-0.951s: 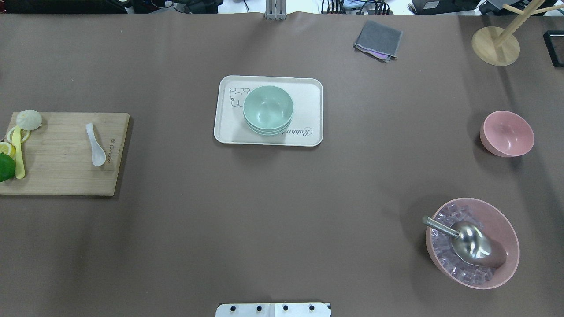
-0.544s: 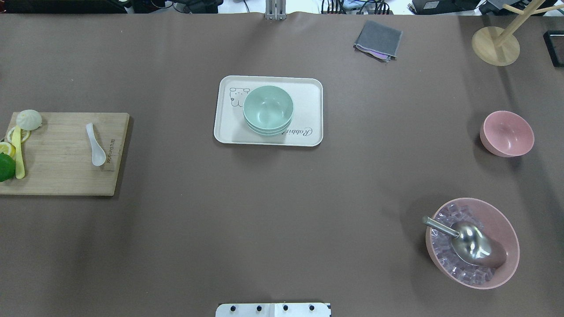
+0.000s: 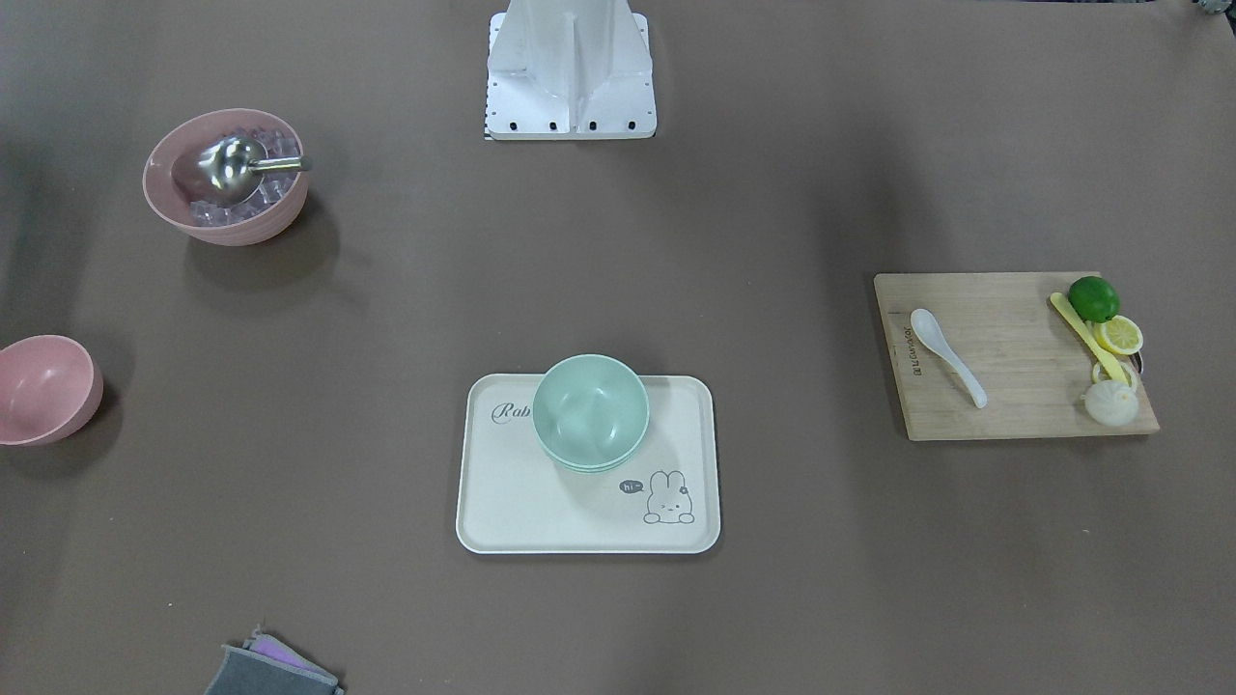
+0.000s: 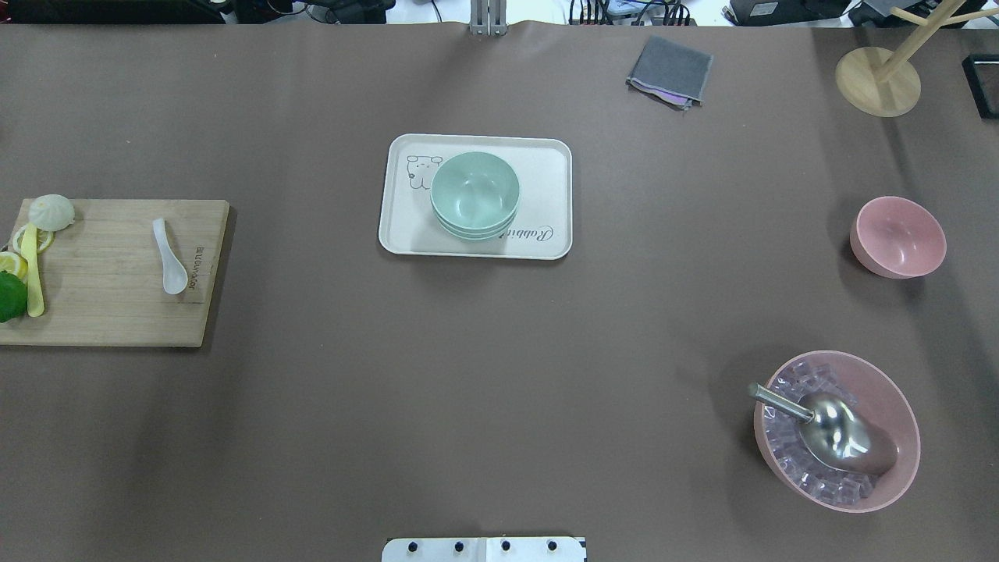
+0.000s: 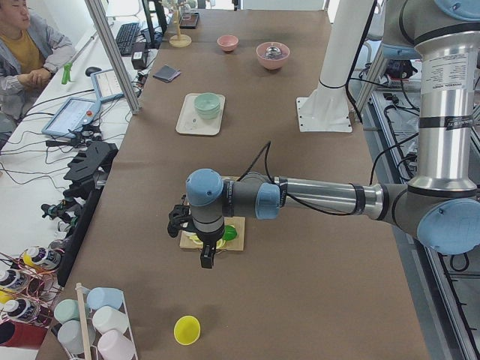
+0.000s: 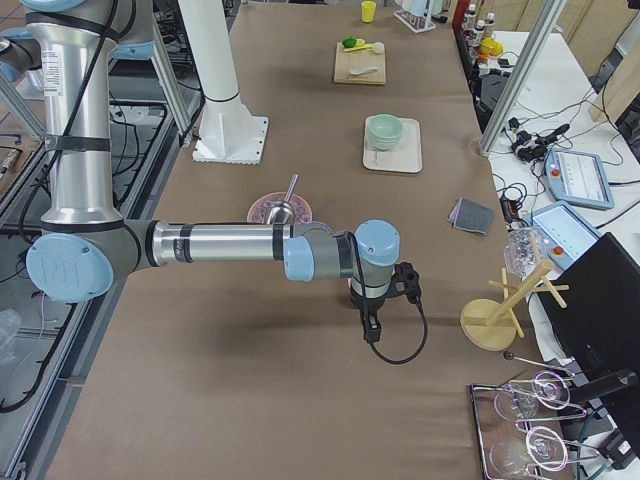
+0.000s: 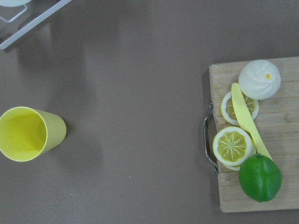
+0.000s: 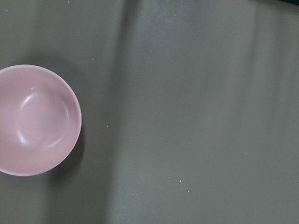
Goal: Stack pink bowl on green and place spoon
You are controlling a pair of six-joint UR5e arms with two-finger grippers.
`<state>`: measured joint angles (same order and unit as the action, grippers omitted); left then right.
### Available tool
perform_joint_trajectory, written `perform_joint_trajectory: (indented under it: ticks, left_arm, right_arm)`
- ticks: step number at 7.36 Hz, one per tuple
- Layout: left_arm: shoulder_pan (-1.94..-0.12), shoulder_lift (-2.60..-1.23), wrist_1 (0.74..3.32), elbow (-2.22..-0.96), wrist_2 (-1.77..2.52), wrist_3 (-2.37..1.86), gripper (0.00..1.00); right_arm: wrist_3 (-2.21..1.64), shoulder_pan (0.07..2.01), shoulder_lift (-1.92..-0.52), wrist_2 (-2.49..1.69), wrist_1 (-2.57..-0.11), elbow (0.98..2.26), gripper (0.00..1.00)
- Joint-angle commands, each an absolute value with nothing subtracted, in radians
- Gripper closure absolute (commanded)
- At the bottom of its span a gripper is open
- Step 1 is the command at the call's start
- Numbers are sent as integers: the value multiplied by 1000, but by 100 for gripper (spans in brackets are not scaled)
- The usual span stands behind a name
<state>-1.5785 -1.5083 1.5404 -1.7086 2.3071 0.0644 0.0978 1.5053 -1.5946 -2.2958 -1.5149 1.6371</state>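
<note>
The front view's left edge cuts off the pink bowl, the overhead's the lime.

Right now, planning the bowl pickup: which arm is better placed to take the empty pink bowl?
Right. The empty pink bowl sits on the robot's right, and the right arm has its wrist camera looking straight down on it. The left arm hangs over the cutting board at the opposite end.
</note>
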Motion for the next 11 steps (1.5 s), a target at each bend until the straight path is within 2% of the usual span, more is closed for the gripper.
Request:
perform_joint_trajectory:
  ticks: [1, 4, 6, 9, 11]
  left_arm:
    - [-1578, -1508, 1542, -1709, 2307, 66, 2]
    - [-1577, -1506, 1545, -1710, 2307, 58, 2]
    - [-1575, -1508, 1545, -1707, 2309, 58, 2]
    - [-1532, -1538, 1546, -1706, 2310, 52, 2]
    - [-1532, -1533, 1572, -1707, 2309, 57, 2]
  right_arm:
    - [95, 1505, -1601, -2302, -1511, 1640, 0]
    - [98, 1470, -1601, -2362, -1508, 1644, 0]
    - [5, 1370, -1570, -2356, -1424, 1615, 0]
    - [-235, 1272, -1478, -2312, -1258, 1485, 0]
    - [-320, 1204, -1415, -2257, -1258, 1402, 0]
